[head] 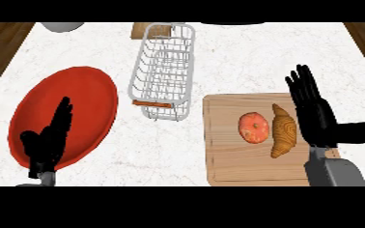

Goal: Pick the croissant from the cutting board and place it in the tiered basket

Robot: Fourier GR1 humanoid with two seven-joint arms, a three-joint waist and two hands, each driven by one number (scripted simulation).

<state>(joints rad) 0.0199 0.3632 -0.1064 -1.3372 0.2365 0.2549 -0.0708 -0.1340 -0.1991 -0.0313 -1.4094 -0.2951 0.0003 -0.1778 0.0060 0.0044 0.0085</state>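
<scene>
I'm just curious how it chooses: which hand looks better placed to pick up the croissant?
The right hand, probably. It is open right beside the croissant at the cutting board's right edge. The left hand is open over the red plate, on the far side of the basket.

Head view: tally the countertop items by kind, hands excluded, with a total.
Food items: 2, croissant and a round orange food item
Cutting board: 1
Tiered basket: 1
Red plate: 1
Total: 5, leaving out partly cropped objects at the top edge.

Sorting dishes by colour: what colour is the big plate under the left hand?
Red, plain; the plate shows best in the head view.
</scene>
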